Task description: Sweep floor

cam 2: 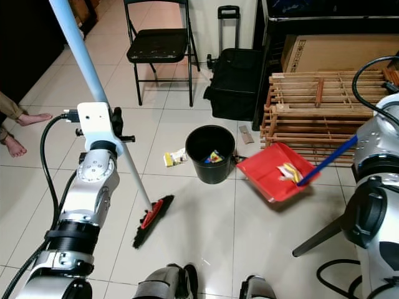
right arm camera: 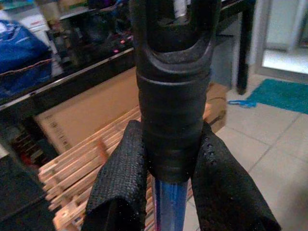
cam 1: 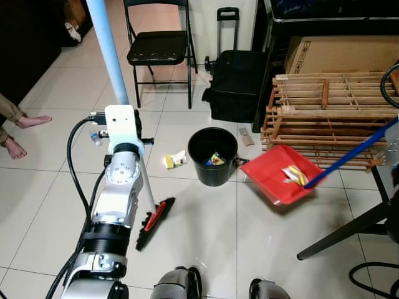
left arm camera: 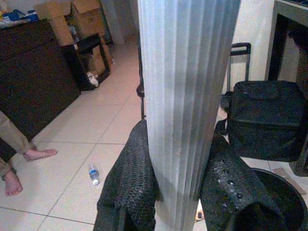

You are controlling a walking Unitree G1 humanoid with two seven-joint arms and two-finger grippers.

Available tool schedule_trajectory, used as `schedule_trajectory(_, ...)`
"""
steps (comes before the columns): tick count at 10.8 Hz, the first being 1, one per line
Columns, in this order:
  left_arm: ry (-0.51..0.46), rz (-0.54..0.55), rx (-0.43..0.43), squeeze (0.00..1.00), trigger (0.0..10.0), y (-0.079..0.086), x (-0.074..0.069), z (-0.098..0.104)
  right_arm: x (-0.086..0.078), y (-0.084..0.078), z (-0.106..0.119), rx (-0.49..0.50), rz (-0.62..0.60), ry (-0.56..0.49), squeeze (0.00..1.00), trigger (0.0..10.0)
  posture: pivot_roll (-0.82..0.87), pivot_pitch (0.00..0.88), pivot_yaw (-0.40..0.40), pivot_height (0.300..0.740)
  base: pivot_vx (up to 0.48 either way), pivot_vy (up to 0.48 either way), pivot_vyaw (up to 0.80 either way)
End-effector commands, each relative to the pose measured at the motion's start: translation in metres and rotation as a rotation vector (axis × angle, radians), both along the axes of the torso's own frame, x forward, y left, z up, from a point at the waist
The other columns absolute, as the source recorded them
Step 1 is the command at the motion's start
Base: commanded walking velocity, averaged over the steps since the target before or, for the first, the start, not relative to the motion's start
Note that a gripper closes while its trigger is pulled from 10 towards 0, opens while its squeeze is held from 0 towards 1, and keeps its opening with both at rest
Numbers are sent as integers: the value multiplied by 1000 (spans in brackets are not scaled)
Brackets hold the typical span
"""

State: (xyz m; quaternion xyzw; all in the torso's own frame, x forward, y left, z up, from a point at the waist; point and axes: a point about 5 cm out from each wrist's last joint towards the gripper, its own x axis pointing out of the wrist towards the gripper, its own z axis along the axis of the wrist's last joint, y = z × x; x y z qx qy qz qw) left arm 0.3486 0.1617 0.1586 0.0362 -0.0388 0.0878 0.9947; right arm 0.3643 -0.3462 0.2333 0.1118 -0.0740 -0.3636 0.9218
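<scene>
My left gripper (left arm camera: 175, 192) is shut on the pale blue broom pole (cam 1: 111, 56). The pole slants down to the red and black broom head (cam 1: 156, 222), which rests on the tiles left of my feet. My right gripper (right arm camera: 168, 192) is shut on the black grip of the blue dustpan handle (cam 1: 355, 156). The red dustpan (cam 1: 274, 177) hangs tilted just right of the black bin (cam 1: 213, 156), with yellow and white scraps (cam 1: 294, 175) lying in it. Colourful wrappers lie inside the bin. A yellow and white wrapper (cam 1: 176, 160) lies on the floor left of the bin.
A black folding chair (cam 1: 159, 47) and a black trolley bag (cam 1: 235, 84) stand behind the bin. Wooden racks (cam 1: 324, 118) lean at the right. A black stand leg (cam 1: 349, 230) crosses the floor at right. A person's bare feet (cam 1: 19, 134) and a small bottle (cam 1: 95, 138) are at left.
</scene>
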Motion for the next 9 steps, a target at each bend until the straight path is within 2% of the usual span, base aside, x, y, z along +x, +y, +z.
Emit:
schedule_trajectory(1, -41, 0, 10, 0, 10000, 1, 2, 9, 2, 0, 14, -16, 24, -58, 0, 10000, 9, 107, 134, 740, 0, 0, 0)
schedule_trajectory(4, -45, -3, 8, 0, 10000, 0, 4, 10, 7, 5, 18, -36, 143, -37, 0, 10000, 2, 103, 134, 740, 0, 0, 0)
schedule_trajectory(6, -46, -6, 6, 0, 10000, -1, 5, 10, 6, 3, 19, -63, 172, -9, 0, 10000, 0, 102, 132, 740, 0, 0, 0)
schedule_trajectory(9, -46, -7, 5, 0, 10000, -1, 5, 10, 6, 2, 19, -50, 186, -4, 0, 10000, -3, 102, 133, 740, 0, 0, 0)
